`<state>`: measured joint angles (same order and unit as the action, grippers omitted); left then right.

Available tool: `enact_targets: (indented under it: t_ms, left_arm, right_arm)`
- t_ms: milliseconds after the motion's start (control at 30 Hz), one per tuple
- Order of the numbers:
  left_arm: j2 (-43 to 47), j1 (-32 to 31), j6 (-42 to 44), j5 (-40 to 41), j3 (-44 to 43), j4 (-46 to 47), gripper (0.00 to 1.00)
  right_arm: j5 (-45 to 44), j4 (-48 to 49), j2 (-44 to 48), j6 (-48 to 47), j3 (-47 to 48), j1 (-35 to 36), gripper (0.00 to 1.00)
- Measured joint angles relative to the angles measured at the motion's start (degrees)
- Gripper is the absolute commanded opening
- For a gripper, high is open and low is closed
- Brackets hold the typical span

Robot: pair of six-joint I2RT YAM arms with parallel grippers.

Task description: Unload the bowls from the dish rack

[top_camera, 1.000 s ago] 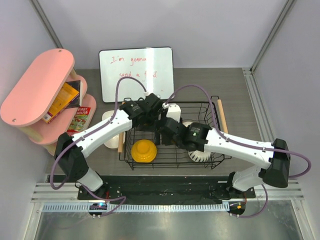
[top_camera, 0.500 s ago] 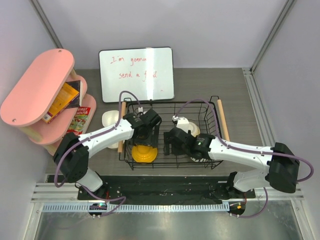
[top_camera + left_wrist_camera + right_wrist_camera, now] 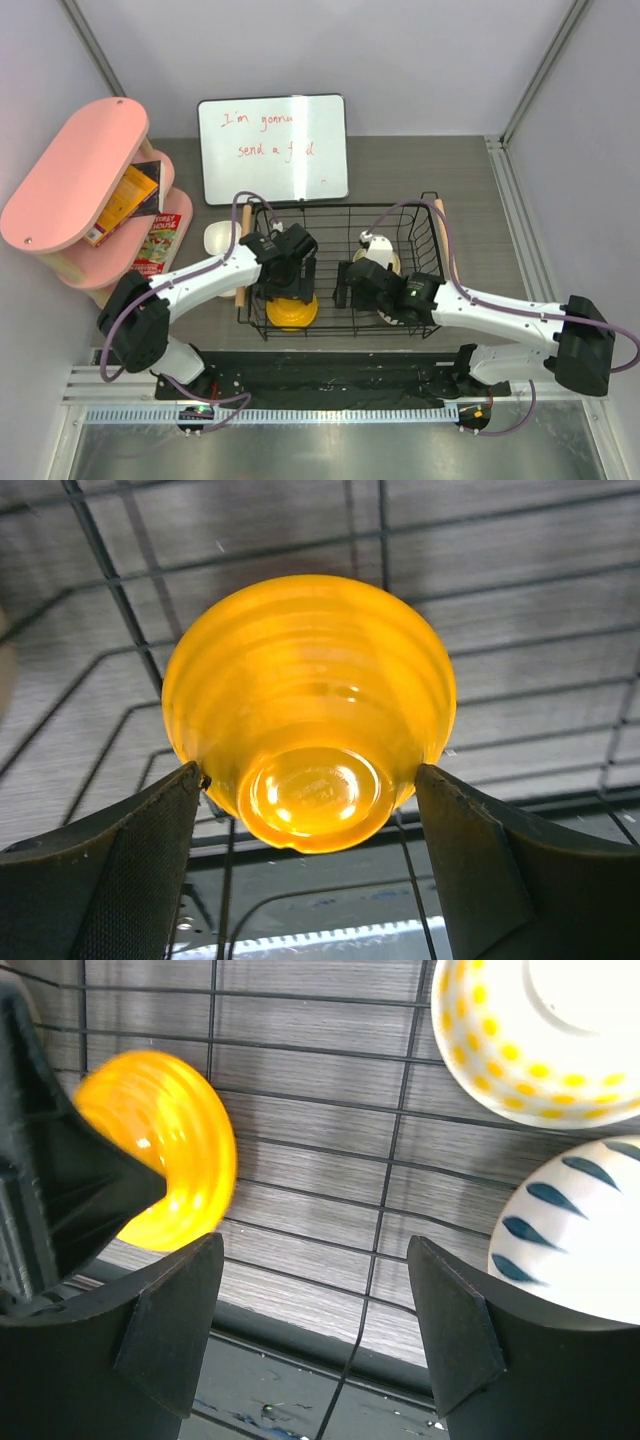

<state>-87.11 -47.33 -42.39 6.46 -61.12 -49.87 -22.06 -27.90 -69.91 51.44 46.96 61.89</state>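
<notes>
Straddling the orange bowl (image 3: 310, 690), the left gripper (image 3: 310, 780) has its jaws spread wide, one finger on each side of the bowl's flank and just beside it; nothing is clamped yet, as far as the wrist view lets me judge. The bowl sits upside down on the wire floor of the dish rack (image 3: 340, 206), in the near left part, its foot ring facing up at the camera.

To do this grasp well, I would close slowly with the fingers low on the ribbed wall, near the wide rim and not up on the narrow foot (glossy, sloping sides tend to squirt upward out of a pinch). Keeping the bowl centred between the pads matters, and so does lifting straight up until the rim clears the rack's wall.

The right gripper (image 3: 315, 1260) hangs with its jaws apart over bare wire between the orange bowl and two others: a white bowl with yellow dots (image 3: 540, 1030) and a white bowl with dark streaks (image 3: 575, 1230), both at the rack's right side. It holds nothing and should stay out of the left arm's lift path.

The rack stands on a grey wood-grain table (image 3: 470, 190). A whiteboard (image 3: 273, 148) with red writing leans at the back, a pink shelf (image 3: 75, 170) with books stands at the left, and a pale bowl (image 3: 220, 240) rests outside the rack beside it.
</notes>
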Motion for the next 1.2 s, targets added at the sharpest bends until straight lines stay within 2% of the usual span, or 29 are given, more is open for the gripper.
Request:
enact_targets:
  t_ms: [233, 333, 567, 667, 800, 967, 1200]
  left_arm:
    - [2.7, -1.2, -2.6, -4.5, 3.3, 5.5, 0.83]
    - [0.5, -2.6, -2.9, -5.3, 1.5, 7.6, 0.84]
    - [-4.5, -4.0, -2.3, -5.9, -4.3, 11.2, 0.92]
    - [-2.6, -4.0, -2.3, -3.9, -3.6, 11.2, 0.94]
    - [6.4, -3.5, -2.2, -0.5, -0.2, 10.6, 0.98]
    - [15.1, -1.4, -2.2, -0.9, 3.6, 13.0, 0.98]
    - [10.1, 0.0, -2.5, -6.6, 8.5, 19.4, 0.98]
  right_arm:
    - [-1.7, -0.4, 6.0, 1.9, -1.7, 0.0, 0.79]
    - [-2.4, -0.4, 7.9, 2.6, -2.1, 0.0, 0.79]
    - [-2.8, -0.9, 8.2, 2.8, -3.1, 0.0, 0.79]
    - [-2.8, -0.6, 6.8, 2.8, -3.1, 0.0, 0.79]
    - [-2.9, 0.4, 3.0, 2.8, -3.2, 0.0, 0.79]
    - [-3.9, 1.4, -0.8, 2.8, -3.2, 0.0, 0.78]
    - [-6.9, 1.9, -3.0, 3.0, -3.1, 0.0, 0.77]
